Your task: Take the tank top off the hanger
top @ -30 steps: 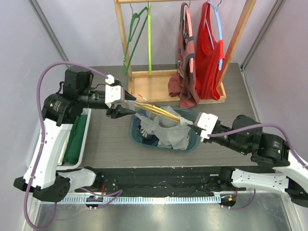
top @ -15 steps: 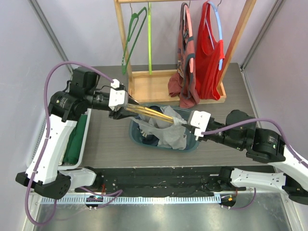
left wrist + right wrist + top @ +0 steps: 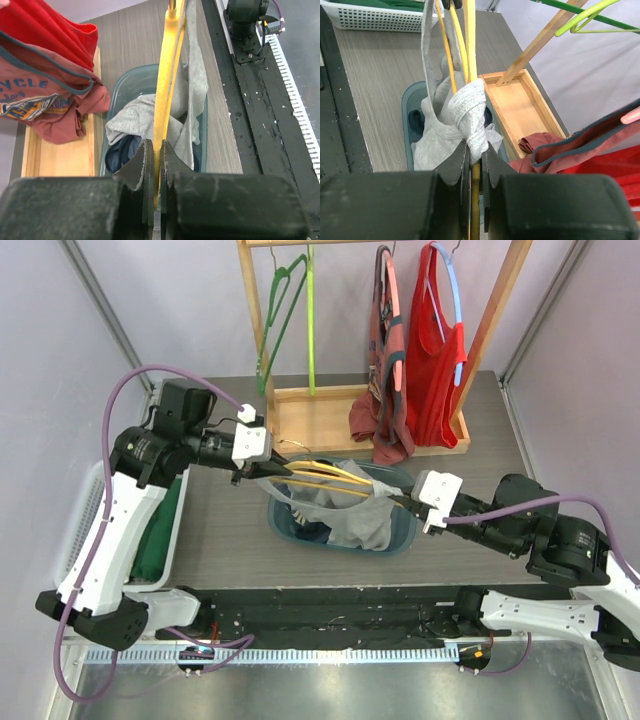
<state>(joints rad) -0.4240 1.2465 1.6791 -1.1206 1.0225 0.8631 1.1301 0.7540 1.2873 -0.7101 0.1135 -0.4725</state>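
A yellow hanger (image 3: pixel 320 476) is held level over the teal basket (image 3: pixel 403 537), between my two grippers. The grey tank top (image 3: pixel 345 508) hangs from it and sags into the basket. My left gripper (image 3: pixel 264 468) is shut on the hanger's left end; in the left wrist view the hanger (image 3: pixel 167 75) runs away from the left gripper (image 3: pixel 156 147), with the tank top (image 3: pixel 196 80) draped beside it. My right gripper (image 3: pixel 402 502) is shut on the other end. In the right wrist view a bunched tank top strap (image 3: pixel 470 107) sits on the hanger (image 3: pixel 470 40) right at the right gripper's tips (image 3: pixel 475 150).
A wooden rack (image 3: pixel 320 420) at the back carries green hangers (image 3: pixel 285 310) and red and rust tops (image 3: pixel 415 360). A white tray (image 3: pixel 165 525) with green clothing lies at the left. Dark clothes lie in the basket under the grey top.
My left gripper has closed on the hanger's left end after moving down slightly. The right gripper has stayed shut and shifted slightly with the hanger.
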